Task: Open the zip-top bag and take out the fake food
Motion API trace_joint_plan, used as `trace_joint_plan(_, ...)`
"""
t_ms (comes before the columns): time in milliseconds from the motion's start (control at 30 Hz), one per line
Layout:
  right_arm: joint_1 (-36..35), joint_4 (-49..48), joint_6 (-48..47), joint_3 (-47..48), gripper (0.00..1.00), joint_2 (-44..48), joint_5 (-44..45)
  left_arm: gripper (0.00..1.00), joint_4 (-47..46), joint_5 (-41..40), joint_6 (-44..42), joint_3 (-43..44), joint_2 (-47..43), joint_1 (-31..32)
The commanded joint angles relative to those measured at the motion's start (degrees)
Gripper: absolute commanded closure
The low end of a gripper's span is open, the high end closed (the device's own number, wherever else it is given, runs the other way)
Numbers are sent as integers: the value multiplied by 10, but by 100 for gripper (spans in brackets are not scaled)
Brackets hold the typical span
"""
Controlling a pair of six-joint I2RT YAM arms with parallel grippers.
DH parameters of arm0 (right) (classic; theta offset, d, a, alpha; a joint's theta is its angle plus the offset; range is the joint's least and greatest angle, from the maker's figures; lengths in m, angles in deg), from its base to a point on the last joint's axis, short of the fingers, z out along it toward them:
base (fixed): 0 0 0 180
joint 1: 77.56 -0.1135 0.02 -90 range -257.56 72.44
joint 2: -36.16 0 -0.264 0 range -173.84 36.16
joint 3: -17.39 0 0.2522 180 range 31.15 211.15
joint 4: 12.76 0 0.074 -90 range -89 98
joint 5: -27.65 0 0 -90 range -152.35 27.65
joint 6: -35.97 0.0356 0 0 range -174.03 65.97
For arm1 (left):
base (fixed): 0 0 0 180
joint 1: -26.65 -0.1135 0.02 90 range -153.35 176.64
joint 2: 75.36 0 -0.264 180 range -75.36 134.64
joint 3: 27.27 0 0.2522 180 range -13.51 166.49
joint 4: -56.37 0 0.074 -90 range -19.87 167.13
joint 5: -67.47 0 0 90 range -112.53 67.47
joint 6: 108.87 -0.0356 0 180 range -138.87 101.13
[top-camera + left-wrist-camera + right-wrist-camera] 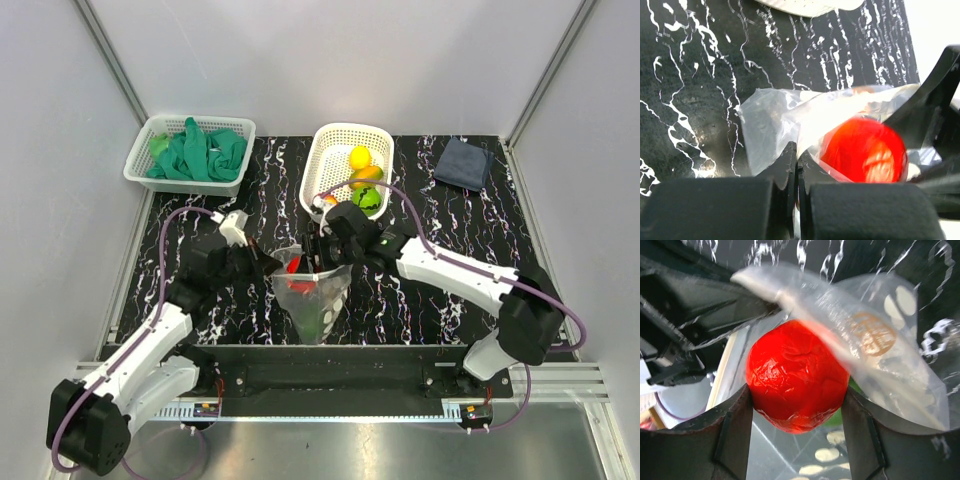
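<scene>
The clear zip-top bag [318, 296] stands open at the table's middle front. My left gripper [268, 263] is shut on the bag's left rim [771, 131]. My right gripper [312, 255] is at the bag's mouth, shut on a glossy red fake fruit [796, 375], with a finger against each side of it. The red fruit also shows in the left wrist view [863, 150]. Something green [325, 318] lies lower in the bag. Yellow [359, 157], orange [366, 175] and green [369, 199] fake food sit in the white basket [325, 150].
A second white basket [158, 128] with a crumpled green cloth stands at the back left. A folded dark grey cloth [463, 162] lies at the back right. Grey walls close in the black marbled table [450, 310].
</scene>
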Motion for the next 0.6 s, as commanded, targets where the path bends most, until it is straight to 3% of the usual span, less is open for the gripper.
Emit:
trace_joint_plan(0, 27, 11, -24, 31, 75, 65, 39, 100, 32, -36, -32, 39, -47, -4)
trace_joint_plan(200, 29, 24, -50, 13, 74, 95, 17, 100, 76, -66, -65, 69, -72, -5)
trace_joint_plan(400, 29, -65, 24, 20, 75, 82, -138, 100, 55, -41, -77, 58, -34, -5)
trace_joint_plan(567, 29, -50, -29, 3, 70, 82, -183, 100, 69, -69, -103, 79, -46, -11)
